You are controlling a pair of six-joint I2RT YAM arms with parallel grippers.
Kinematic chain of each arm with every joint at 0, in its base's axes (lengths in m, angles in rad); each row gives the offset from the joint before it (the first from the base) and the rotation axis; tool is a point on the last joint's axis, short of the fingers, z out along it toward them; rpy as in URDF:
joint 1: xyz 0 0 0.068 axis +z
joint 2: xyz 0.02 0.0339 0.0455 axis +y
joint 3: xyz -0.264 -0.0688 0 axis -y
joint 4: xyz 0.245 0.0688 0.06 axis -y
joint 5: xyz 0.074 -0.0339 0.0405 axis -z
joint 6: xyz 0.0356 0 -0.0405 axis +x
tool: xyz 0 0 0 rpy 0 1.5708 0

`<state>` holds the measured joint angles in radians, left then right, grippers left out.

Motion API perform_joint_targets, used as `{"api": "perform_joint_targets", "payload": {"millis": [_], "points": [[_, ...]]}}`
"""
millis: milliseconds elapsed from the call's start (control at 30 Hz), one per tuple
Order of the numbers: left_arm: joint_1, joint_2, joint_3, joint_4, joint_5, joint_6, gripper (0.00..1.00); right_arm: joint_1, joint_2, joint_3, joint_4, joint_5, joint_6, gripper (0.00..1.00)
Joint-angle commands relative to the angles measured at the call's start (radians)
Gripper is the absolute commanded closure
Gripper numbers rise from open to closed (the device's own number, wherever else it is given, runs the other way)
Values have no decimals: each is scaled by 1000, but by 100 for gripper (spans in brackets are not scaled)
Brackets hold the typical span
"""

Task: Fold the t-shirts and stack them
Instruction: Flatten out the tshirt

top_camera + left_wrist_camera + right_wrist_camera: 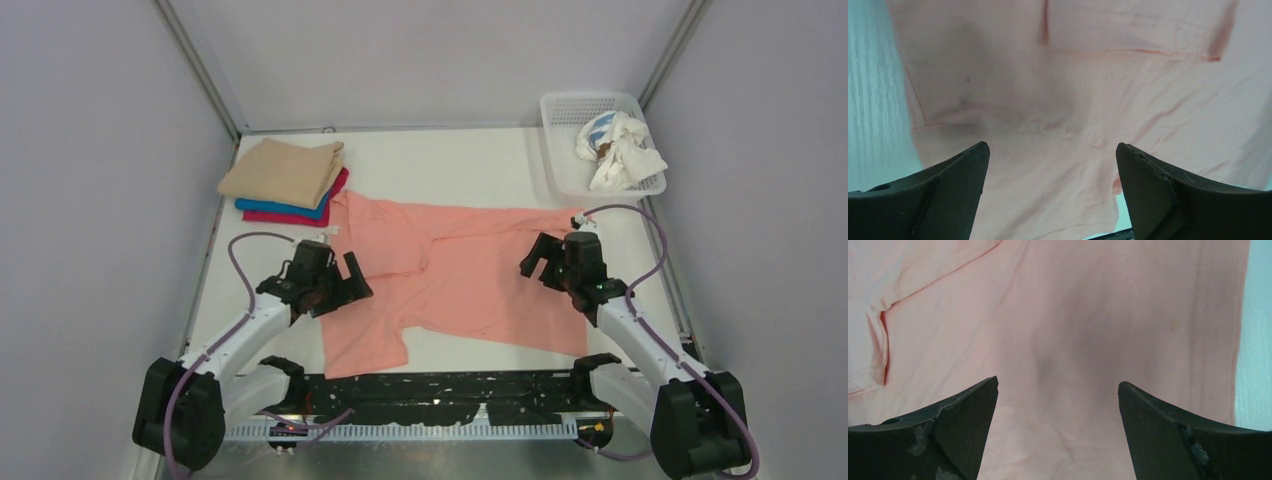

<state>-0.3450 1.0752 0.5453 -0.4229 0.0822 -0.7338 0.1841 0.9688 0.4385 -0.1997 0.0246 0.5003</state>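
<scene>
From above, the soft salmon-pink cloth t-shirt (470, 275) lies mid-frame on the white surface (450, 170), long axis left to right, one end under each wide-open tool, left (345, 285) and right (538, 265); the left wrist view shows sleeve (1128, 27) below parted fingers, the right wrist view stitched hem (1218, 315).

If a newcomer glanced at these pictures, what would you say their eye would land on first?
The salmon-pink t-shirt spread, partly rumpled, across the middle of the table, with the left arm and right arm each holding open jaws over it. Next, the folded stack at the far left, tan on top of blue and magenta, and the white basket of crumpled cloth at the far right.
</scene>
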Motion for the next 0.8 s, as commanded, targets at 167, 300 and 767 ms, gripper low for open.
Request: {"api": "perform_joint_targets", "payload": {"millis": [167,300,767], "points": [[-6,92,-32,105,5,-36,0,2,92,-26,74,2,23,5],[-5,246,46,113,19,-35,0,0,168,-4,114,17,75,5],[19,540,402,48,-28,81,0,-112,582,283,254,85,88,5]]}}
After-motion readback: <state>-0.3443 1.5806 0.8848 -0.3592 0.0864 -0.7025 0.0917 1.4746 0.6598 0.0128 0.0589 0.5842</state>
